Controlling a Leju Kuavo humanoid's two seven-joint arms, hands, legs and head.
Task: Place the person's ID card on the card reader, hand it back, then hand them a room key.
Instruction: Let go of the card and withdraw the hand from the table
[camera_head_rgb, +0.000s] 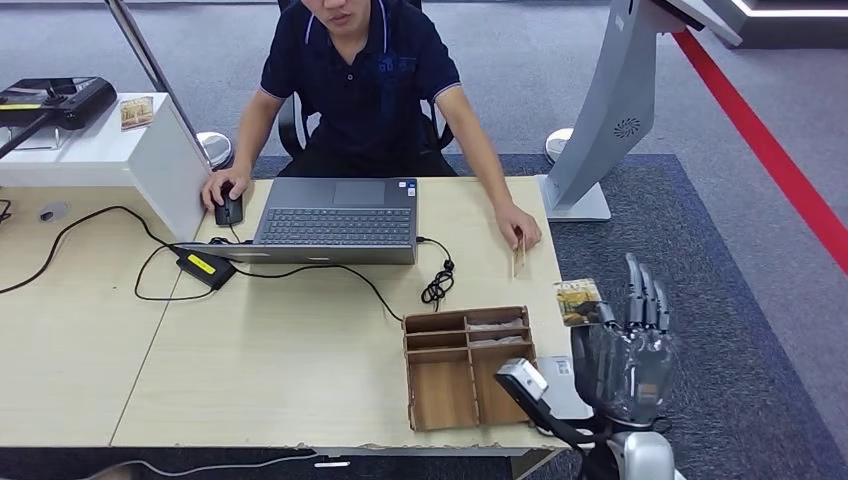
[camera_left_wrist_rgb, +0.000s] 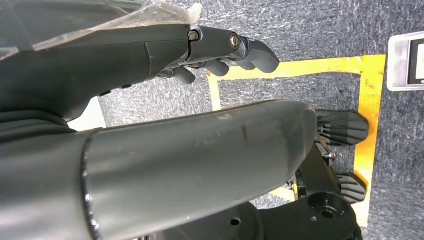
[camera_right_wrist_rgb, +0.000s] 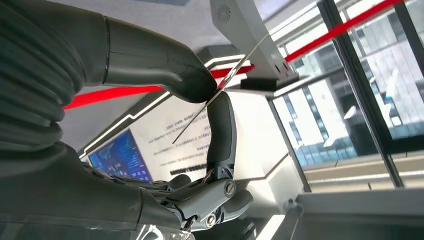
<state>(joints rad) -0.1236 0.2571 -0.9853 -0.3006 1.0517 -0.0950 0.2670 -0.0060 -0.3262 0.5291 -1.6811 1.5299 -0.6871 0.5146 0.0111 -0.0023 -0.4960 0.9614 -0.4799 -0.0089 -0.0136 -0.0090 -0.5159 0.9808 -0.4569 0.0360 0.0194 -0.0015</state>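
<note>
Right hand (camera_head_rgb: 632, 345) raised past desk's right edge, fingers (camera_head_rgb: 640, 290) upright, card (camera_head_rgb: 579, 301) pinched between thumb and finger; wrist view shows it edge-on as thin line (camera_right_wrist_rgb: 220, 95). Card at 11 o'clock of hand, face up, likely lifted for handing to person (camera_head_rgb: 360, 80). Person's hand (camera_head_rgb: 517, 228) on desk (camera_head_rgb: 300, 350) at 11 o'clock, holding second card (camera_head_rgb: 519, 258) on edge. Wooden tray (camera_head_rgb: 467, 368) at 9 o'clock. Left hand (camera_left_wrist_rgb: 220, 50) hangs over floor, fingers open, holding nothing.
</note>
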